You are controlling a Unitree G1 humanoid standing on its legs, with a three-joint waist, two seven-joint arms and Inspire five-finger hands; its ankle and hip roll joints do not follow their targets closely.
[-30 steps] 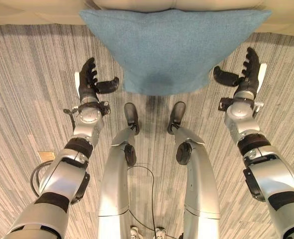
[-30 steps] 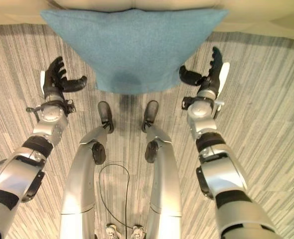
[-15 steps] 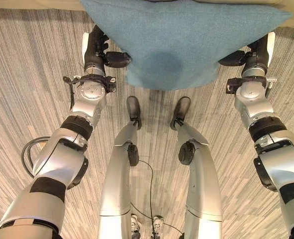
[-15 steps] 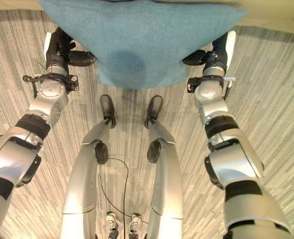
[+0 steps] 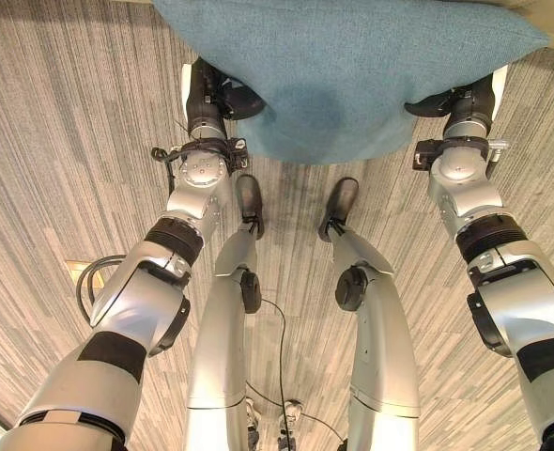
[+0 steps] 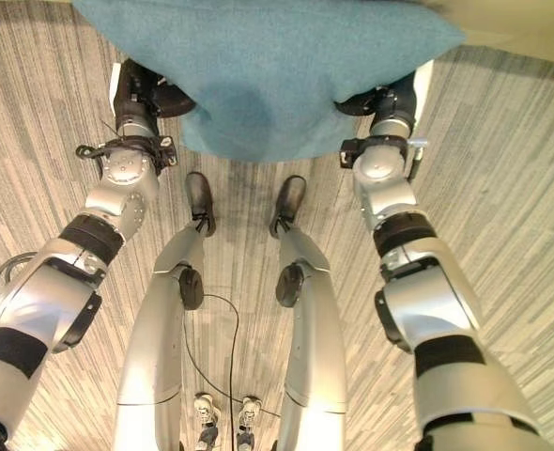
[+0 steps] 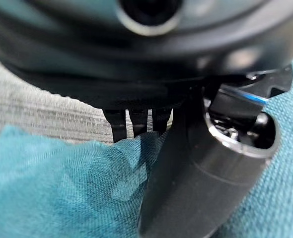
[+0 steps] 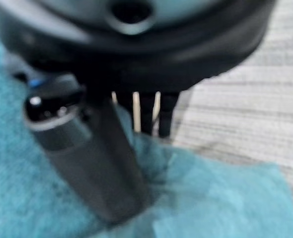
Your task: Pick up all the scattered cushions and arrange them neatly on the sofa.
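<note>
1. Covering the near ground, a grey striped carpet floor (image 5: 52,169) ran beneath both arms.

2. Left hand (image 5: 208,94): seen at the cushion's left lower edge, wrist toward the camera. Its thumb (image 7: 196,188) lay across the top of the fabric while its fingers (image 7: 136,121) went under the cushion's edge, so the cloth lay between them. Grip: closing on the cushion.

3. Right hand (image 5: 469,94): seen at the cushion's right lower edge, mirroring the other. Its thumb (image 8: 102,168) pressed down on the teal fabric and its fingers (image 8: 151,116) reached beneath the edge, with the cloth gathered between. Grip: closing on the cushion.

4. Teal cushion (image 5: 352,66): one item, woven cloth, broad at the far side and narrowing toward the near edge. It lay between the two hands, above the carpet, with its near edge hanging just beyond the hands' wrists. A darker patch showed near the middle of its lower half. Its far corners spread wide to both sides.

5. Sofa (image 6: 530,23): pale beige surface, a strip of it visible at the far right corner past the cushion's right corner. Whether the cushion's far edge touched it could not be told.
</note>
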